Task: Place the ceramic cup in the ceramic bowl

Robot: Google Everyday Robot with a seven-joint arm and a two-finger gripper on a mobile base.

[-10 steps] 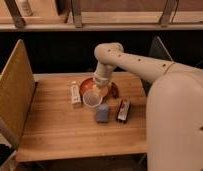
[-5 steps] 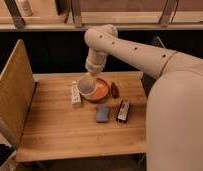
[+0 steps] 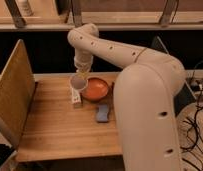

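From where I stand, the claw (image 3: 81,71) hangs above the left side of the tabletop (image 3: 60,130), closed on the ceramic cup (image 3: 78,83) at its rim. The cup dangles mouth-up in the air. It sits just left of the ceramic bowl (image 3: 97,90), over a small white bottle (image 3: 76,98), and has not yet been set in the dish. A blue-grey block (image 3: 102,114) lies nearer me, apart from both.

The cup looks light and stiff, but glazed, so I would expect it to be slippery and ready to chip if it knocks the bowl's hard edge. The rim, its widest part, is the sensible place to pinch it, since the taper below gives little to hold. It is much narrower than the bowl, so there should be plenty of room to lower it in gently.

Half a second ago the cup hung lower and closer over the bowl's near-left edge. Since then it has risen and drifted left, and the arm (image 3: 110,50) has lifted its elbow higher. The small dark object that showed beside the blue block is now hidden behind the robot's body.
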